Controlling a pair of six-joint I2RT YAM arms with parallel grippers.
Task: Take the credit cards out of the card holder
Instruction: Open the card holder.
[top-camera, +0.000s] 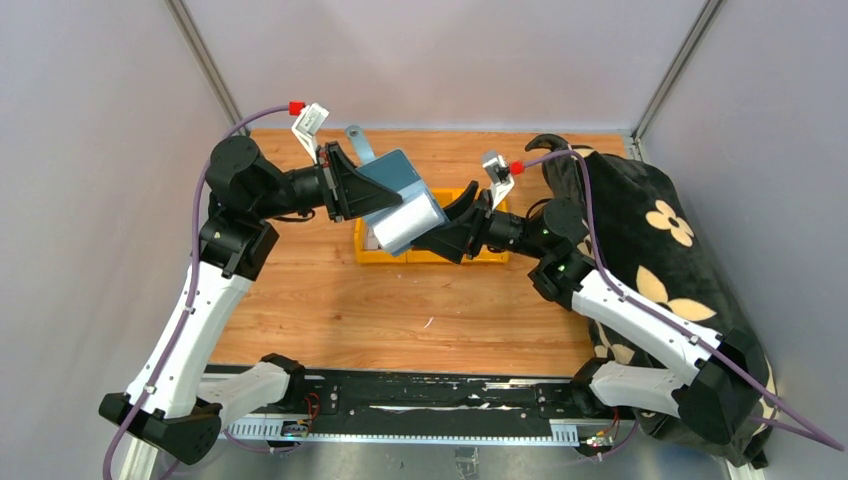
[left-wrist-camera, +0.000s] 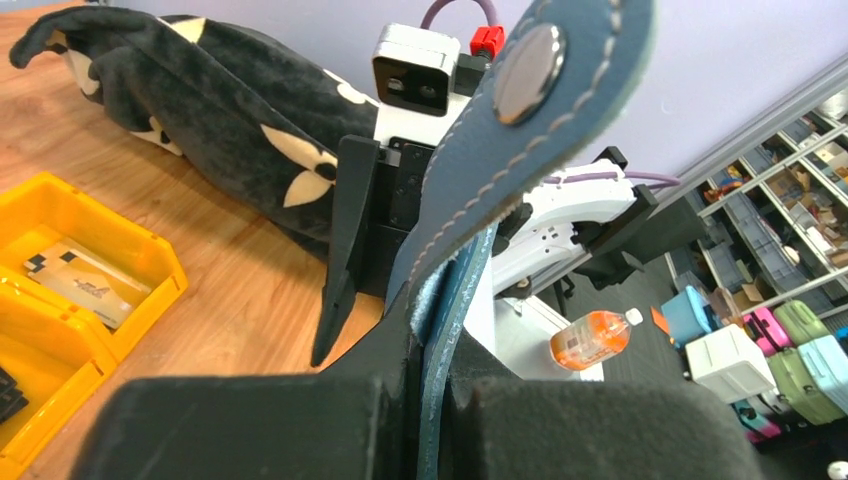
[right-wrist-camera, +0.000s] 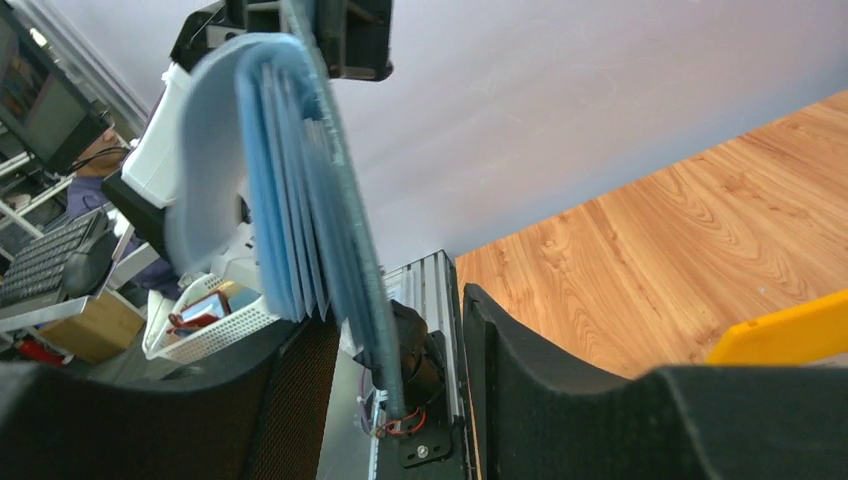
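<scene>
Hanging above the yellow plastic bins (top-camera: 440, 258), one card holder (top-camera: 400, 195) — slate-blue stitched leather, flat and folding, with a paler shiny panel and a rounded tab (left-wrist-camera: 530, 60) bearing a round metal snap. Left gripper (left-wrist-camera: 440, 350) clenched on its edge. Right gripper (right-wrist-camera: 395, 315) has its jaws parted, straddling the fanned pale-blue leaves — no squeeze visible. One pale printed card (left-wrist-camera: 85, 282) lies flat in a bin. Wood-grain table (top-camera: 400, 310); black plush cloth with cream flowers (top-camera: 660, 230) beside the right arm.

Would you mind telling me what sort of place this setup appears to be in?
Probably a robotics lab workcell: a wooden table walled in by grey panels, with parts shelving and a desk keyboard visible beyond it.
</scene>
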